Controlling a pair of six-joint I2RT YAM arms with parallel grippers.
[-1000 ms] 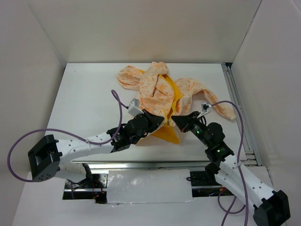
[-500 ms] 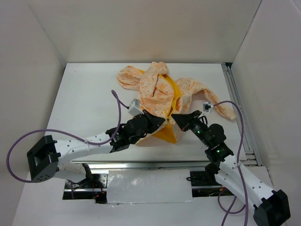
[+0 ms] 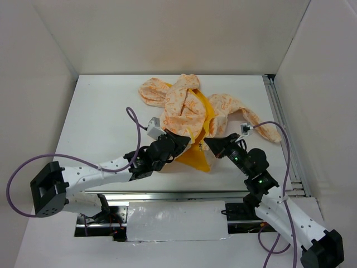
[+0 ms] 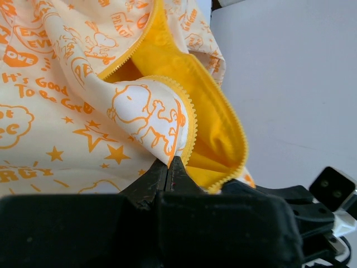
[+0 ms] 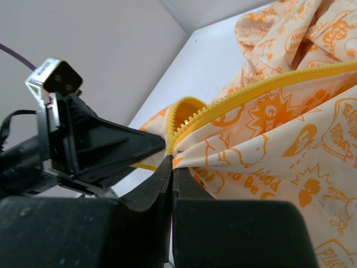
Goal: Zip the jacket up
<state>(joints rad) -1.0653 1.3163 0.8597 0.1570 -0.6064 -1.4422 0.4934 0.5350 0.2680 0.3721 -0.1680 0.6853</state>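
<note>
Our left gripper (image 4: 172,166) is clamped on one front edge of the jacket (image 3: 188,109), and the zipper (image 4: 189,125) teeth curl just above its tips. Our right gripper (image 5: 172,163) faces it closely, pinched shut on the opposite edge. The rest of the jacket lies crumpled beyond both on the table (image 3: 100,111).

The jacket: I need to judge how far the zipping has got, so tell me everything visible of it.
The jacket is small, of soft cream cloth printed with orange cartoons and words, lined in bright yellow. It lies crumpled on the white table, sleeves sprawled to the far left and right. Its front is open, the yellow zipper teeth apart. The left gripper and right gripper each pinch one front edge beside the teeth.
</note>
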